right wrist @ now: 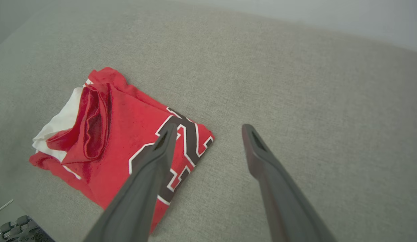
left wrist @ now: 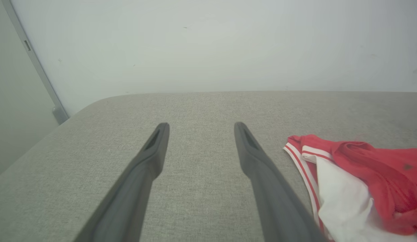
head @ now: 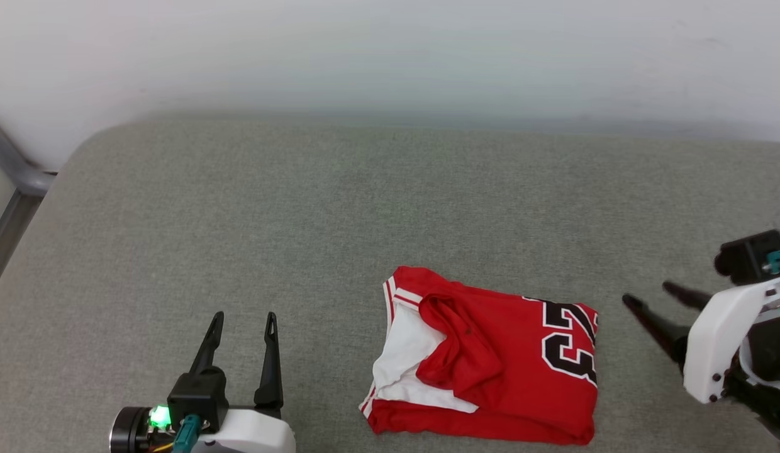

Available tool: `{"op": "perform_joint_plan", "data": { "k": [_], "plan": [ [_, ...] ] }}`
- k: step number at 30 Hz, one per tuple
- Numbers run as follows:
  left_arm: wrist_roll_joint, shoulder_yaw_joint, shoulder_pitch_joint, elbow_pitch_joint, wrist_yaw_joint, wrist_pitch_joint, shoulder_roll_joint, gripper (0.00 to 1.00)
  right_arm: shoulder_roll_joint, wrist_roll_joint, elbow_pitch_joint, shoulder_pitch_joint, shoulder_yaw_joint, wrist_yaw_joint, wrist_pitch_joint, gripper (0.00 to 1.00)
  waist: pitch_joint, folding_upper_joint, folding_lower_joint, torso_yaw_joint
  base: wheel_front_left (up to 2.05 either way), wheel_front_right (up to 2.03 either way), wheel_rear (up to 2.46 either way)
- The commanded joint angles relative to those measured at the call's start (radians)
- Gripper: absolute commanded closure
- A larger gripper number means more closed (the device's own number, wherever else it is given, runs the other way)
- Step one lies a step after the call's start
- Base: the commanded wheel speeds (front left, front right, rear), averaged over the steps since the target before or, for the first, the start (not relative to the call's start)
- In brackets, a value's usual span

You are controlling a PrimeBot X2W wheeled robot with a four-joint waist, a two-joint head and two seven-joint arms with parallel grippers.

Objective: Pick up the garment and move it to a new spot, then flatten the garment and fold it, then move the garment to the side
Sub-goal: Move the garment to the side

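Head view: shirt (head: 490,358) lay folded. Left fingers (head: 270,358) and right fingers (head: 648,321), either side of it, stood wide apart, empty. Judged next: grip shirt, shift aside.

Shirt (head: 509,358): soft knit cloth, matt and creased. The black number on it looks like a flat, smooth print.
Cushion (head: 302,220) under it: grey woven cloth, coarse weave, matt, a little fuzzy.
Left gripper (head: 245,316) and right gripper (head: 646,291): fingers dark, smooth, matt, plastic-looking. Housings are white, smooth, faintly glossy.
Wall (head: 390,50): pale, smooth, matt.
Frame (head: 12,170) at left edge: grey, metal-looking, dull sheen.
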Motion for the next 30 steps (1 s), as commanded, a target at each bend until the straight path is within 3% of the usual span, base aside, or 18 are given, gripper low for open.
{"op": "perform_joint_plan", "data": {
  "k": [1,5,9,18,23,24,25,26,27,30],
  "plan": [
    [0.005,-0.004,-0.017,0.000,-0.001,-0.002,0.000,0.00,-0.003,0.031,0.013,-0.013,0.017,-0.001,0.038,0.00,0.015,-0.0001,-0.0001,0.012,0.00,0.00,0.00],
    [0.004,-0.011,-0.033,0.000,-0.001,-0.002,-0.002,0.00,-0.011,0.106,0.052,-0.009,0.073,-0.001,0.139,0.00,0.041,-0.0001,-0.0001,0.032,0.00,0.00,0.00],
    [0.001,-0.018,-0.047,-0.002,0.001,-0.002,-0.004,0.00,-0.001,0.143,0.108,-0.023,0.114,-0.001,0.171,0.00,0.073,-0.0001,-0.0001,0.052,0.00,0.00,0.00],
    [-0.006,-0.039,-0.090,0.007,0.004,-0.002,-0.008,0.00,0.058,0.188,0.299,-0.027,0.223,-0.001,0.133,0.00,0.130,-0.0001,-0.0001,0.086,0.00,0.00,0.00],
    [-0.012,-0.042,-0.101,0.011,0.010,-0.002,-0.009,0.00,0.078,0.218,0.337,-0.025,0.292,-0.001,0.059,0.00,0.138,-0.0001,-0.0001,0.094,0.00,0.00,0.00],
    [-0.013,-0.041,-0.101,0.012,0.012,-0.002,-0.009,0.00,0.076,0.223,0.339,-0.032,0.297,-0.001,0.040,0.65,0.137,-0.0001,-0.0001,0.093,0.00,0.00,0.00],
    [-0.014,-0.040,-0.099,0.012,0.014,-0.002,-0.009,0.00,0.071,0.225,0.339,-0.043,0.301,-0.001,0.017,1.00,0.135,-0.0001,-0.0001,0.092,0.00,0.00,0.00],
    [-0.015,-0.038,-0.097,0.013,0.014,-0.002,-0.009,0.00,0.060,0.217,0.335,-0.056,0.305,-0.001,-0.009,1.00,0.133,-0.0001,-0.0001,0.090,0.00,0.00,0.00],
    [-0.016,-0.032,-0.084,0.016,0.017,-0.002,-0.010,0.00,-0.006,0.145,0.301,-0.106,0.337,-0.001,-0.131,1.00,0.112,-0.0001,-0.0001,0.073,0.00,0.00,0.00],
    [-0.019,-0.024,-0.069,0.015,0.021,-0.002,-0.010,0.00,-0.025,0.126,0.280,-0.140,0.342,-0.001,-0.188,1.00,0.095,-0.0001,-0.0001,0.044,0.00,0.00,0.00]
  ]
}}
